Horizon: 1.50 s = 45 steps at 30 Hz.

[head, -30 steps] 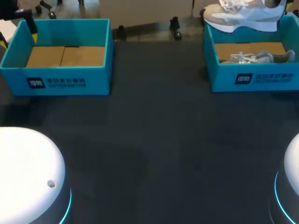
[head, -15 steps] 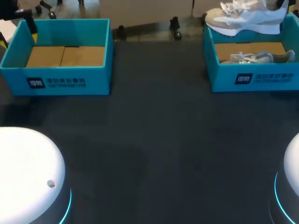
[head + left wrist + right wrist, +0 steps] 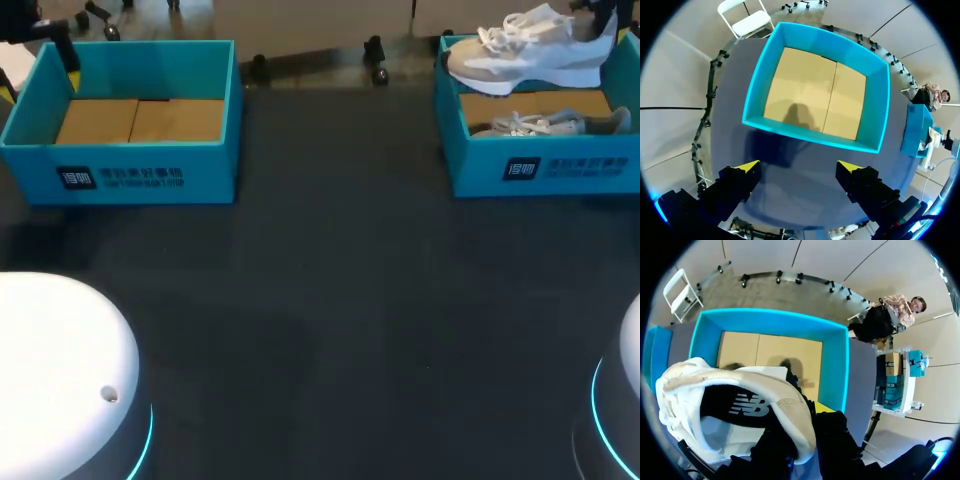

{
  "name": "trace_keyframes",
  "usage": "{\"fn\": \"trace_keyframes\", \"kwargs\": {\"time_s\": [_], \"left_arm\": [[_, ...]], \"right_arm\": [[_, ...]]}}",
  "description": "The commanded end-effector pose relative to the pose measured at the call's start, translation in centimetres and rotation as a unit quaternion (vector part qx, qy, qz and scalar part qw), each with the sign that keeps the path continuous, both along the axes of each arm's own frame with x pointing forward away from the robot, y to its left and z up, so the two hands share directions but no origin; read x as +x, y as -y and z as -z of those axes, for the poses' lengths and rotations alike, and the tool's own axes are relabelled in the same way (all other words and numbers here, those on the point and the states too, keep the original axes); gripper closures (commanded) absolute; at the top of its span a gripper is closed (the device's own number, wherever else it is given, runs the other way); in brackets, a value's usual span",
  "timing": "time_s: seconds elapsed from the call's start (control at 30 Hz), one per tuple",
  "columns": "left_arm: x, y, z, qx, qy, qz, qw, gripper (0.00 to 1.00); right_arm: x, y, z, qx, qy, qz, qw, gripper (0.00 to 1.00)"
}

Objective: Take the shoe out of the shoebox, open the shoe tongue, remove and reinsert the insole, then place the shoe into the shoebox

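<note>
A white and beige shoe (image 3: 525, 52) hangs over the back wall of the right blue shoebox (image 3: 545, 165), toe pointing left. My right gripper (image 3: 807, 412) is shut on its heel collar; in the right wrist view the shoe (image 3: 715, 390) fills the space beside the fingers and the box's cardboard floor (image 3: 770, 357) lies below. A second, greyish shoe (image 3: 545, 124) lies inside that box. My left gripper (image 3: 799, 167) is open and holds nothing, above the table just short of the left blue box (image 3: 872, 100).
The left blue box (image 3: 130, 170) stands at the back left with only a cardboard floor (image 3: 140, 120) inside. Between the two boxes and toward the front stretches dark tabletop (image 3: 330, 290).
The held shoe has come lower in the head view, down toward the right box, so more of its upper and laces show. The left arm has kept still.
</note>
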<state>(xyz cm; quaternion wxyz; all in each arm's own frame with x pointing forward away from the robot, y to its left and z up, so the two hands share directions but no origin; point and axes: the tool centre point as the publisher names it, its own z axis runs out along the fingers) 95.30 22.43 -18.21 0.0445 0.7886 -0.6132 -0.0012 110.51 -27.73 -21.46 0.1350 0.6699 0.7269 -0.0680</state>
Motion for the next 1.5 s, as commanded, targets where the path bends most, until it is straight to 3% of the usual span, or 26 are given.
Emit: {"fn": "trace_keyframes", "kwargs": {"time_s": [0.03,0.3,0.67,1.03,1.5], "left_arm": [[-0.1,0.0,0.0,0.0,0.001,0.0,1.0,0.0],[-0.1,0.0,0.0,0.0,0.001,0.0,1.0,0.0],[-0.1,0.0,0.0,0.0,0.001,0.0,1.0,0.0],[-0.1,0.0,0.0,0.0,0.001,0.0,1.0,0.0],[-0.1,0.0,0.0,0.0,0.001,0.0,1.0,0.0]], "right_arm": [[-0.3,0.0,-0.2,0.0,0.002,-0.001,1.0,1.0],[-0.3,0.2,-0.2,0.012,0.007,-0.005,1.0,1.0],[0.8,2.3,0.3,-0.036,0.002,0.019,0.999,1.0],[0.3,3.2,2.0,-0.038,0.001,0.026,0.999,1.0],[-1.0,3.9,2.5,-0.043,-0.003,0.034,0.998,1.0]]}}
